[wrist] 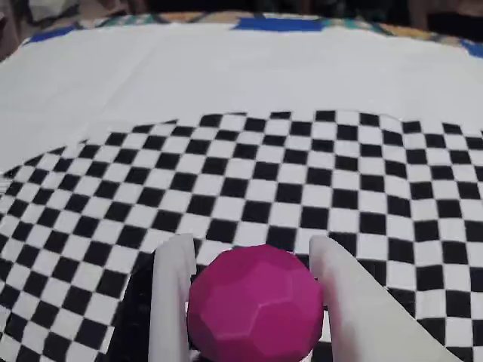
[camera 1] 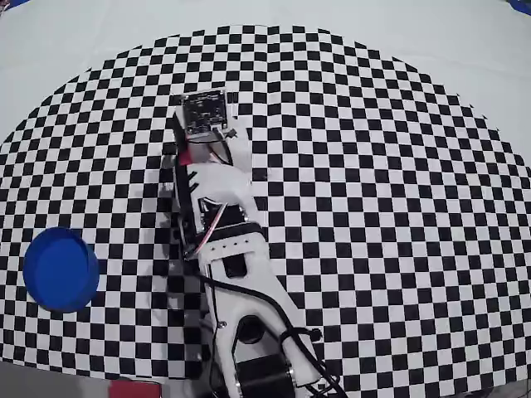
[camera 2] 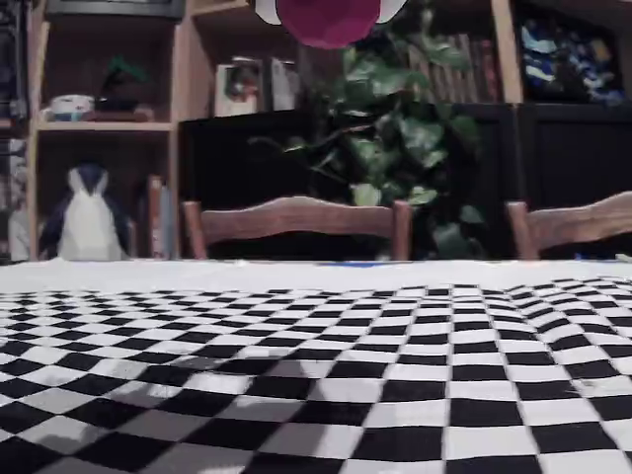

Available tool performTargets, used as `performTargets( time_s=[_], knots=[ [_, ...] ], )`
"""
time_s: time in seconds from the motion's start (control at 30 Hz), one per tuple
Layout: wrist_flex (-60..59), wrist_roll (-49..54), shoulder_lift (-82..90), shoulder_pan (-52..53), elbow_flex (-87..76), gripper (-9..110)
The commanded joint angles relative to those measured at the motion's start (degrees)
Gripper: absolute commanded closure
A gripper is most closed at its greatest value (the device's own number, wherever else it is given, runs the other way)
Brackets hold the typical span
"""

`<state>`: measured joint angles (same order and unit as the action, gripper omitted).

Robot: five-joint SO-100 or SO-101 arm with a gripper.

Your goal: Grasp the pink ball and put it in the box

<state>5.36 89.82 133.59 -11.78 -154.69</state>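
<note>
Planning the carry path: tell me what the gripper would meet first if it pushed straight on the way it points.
Nothing visible: past the gripper and its pink ball, the wrist view shows only bare checkered mat and white cloth. Depth is uncertain.

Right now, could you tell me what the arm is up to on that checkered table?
The gripper has the pink ball clamped between its two white fingers. In the fixed view the ball hangs well above the checkered mat, so it is lifted off the table. The blue box sits empty near the mat's left edge in the overhead view, apart from the arm.
</note>
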Motion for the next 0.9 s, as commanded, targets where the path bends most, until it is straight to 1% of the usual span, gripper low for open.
performTargets(
  time_s=[0.0,0.3,0.87],
  knots=[
    [-0.35,-0.09,2.2,-2.02,0.26,101],
    [-5.89,-0.09,8.17,-9.05,0.0,101],
    [-5.98,-0.09,8.09,-21.01,0.0,101]
  ],
)
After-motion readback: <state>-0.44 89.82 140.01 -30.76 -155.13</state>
